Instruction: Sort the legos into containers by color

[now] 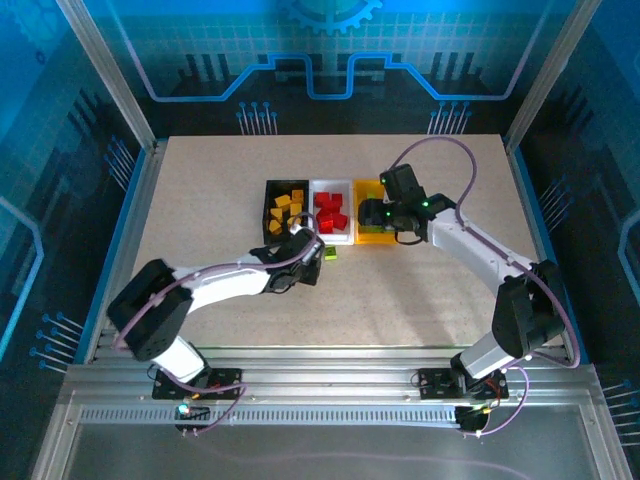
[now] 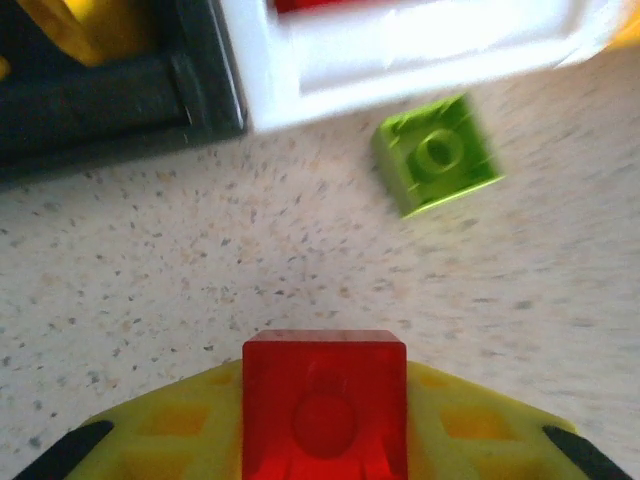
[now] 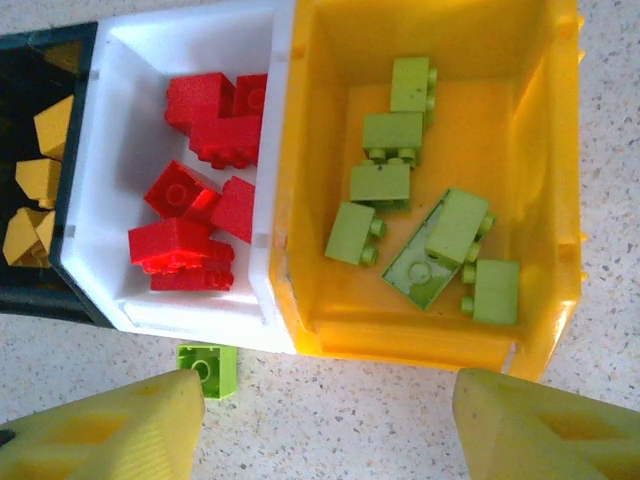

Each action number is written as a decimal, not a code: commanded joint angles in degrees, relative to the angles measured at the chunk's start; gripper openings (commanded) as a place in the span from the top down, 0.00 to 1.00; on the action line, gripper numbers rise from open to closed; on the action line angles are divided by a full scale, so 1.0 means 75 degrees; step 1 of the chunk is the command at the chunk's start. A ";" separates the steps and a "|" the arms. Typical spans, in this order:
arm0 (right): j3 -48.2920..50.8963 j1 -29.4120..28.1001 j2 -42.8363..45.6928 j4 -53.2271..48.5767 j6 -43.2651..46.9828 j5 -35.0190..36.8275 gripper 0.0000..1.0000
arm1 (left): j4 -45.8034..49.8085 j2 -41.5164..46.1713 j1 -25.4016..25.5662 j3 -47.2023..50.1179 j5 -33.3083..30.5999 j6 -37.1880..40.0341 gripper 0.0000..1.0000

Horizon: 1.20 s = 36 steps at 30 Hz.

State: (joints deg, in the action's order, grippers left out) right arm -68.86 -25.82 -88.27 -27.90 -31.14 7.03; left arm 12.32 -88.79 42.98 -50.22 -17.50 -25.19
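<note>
Left gripper (image 1: 307,244): closed on red brick (image 2: 325,395).
Right gripper (image 3: 328,425): jaws wide apart, empty, over yellow bin's (image 3: 400,345) near wall.
Green brick (image 2: 437,155): on table (image 2: 180,290), beside white bin (image 2: 420,55).

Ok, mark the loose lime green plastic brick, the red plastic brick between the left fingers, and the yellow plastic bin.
Lime green plastic brick (image 2: 437,155): left wrist view, stud.
Red plastic brick (image 2: 325,400): left wrist view, top face.
Yellow plastic bin (image 3: 540,150): right wrist view, right wall.

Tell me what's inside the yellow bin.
Only lime green legos, about seven, lie in the yellow bin. One rests partly on another; what's beneath is hidden.
</note>
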 commanded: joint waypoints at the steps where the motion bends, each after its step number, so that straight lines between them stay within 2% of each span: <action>1: 0.0275 0.0037 0.0277 0.0184 -0.0185 -0.0001 0.32 | 0.0439 0.0732 -0.0003 -0.0453 0.0458 -0.0393 0.69; 5: 0.0591 0.0042 0.0395 0.0261 -0.0253 0.0012 0.32 | 0.0816 0.0351 -0.0458 -0.1647 0.0778 -0.0295 0.69; 9: 0.0885 0.0022 0.0539 0.0281 -0.0313 -0.0068 0.32 | 0.0910 -0.0834 -0.1123 -0.3091 0.1147 -0.0210 0.71; 15: 0.1339 -0.0054 0.0854 0.0286 -0.0349 -0.0081 0.32 | 0.1616 -0.2925 -0.1354 -0.5336 0.0889 0.0098 0.70; 19: 0.1652 -0.0141 0.1094 0.0296 -0.0390 -0.0088 0.32 | 0.1950 -0.3701 -0.1450 -0.6101 0.0812 0.0054 0.66; 23: 0.1883 -0.0299 0.1346 0.0298 -0.0397 -0.0083 0.32 | 0.2057 -0.4023 -0.1464 -0.6479 0.0934 0.0002 0.54; 28: 0.2012 -0.0563 0.1488 0.0389 -0.0331 -0.0096 0.31 | 0.2047 -0.3804 -0.1435 -0.6493 0.1132 -0.0085 0.38; 31: 0.2080 -0.0780 0.1550 0.0579 -0.0348 -0.0157 0.30 | 0.1857 -0.3234 -0.1420 -0.6186 0.1315 -0.0207 0.29; 34: 0.2076 -0.1122 0.1489 0.0773 -0.0371 -0.0145 0.28 | 0.1353 -0.2276 -0.1375 -0.5443 0.1500 -0.0362 0.15; 36: 0.1984 -0.1411 0.1303 0.0880 -0.0395 -0.0065 0.27 | 0.1051 -0.1539 -0.1315 -0.4858 0.1584 -0.0441 0.01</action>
State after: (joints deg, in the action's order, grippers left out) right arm -53.87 -34.06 -78.00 -23.92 -33.41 6.50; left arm 23.97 -109.56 32.53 -90.00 -8.01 -27.53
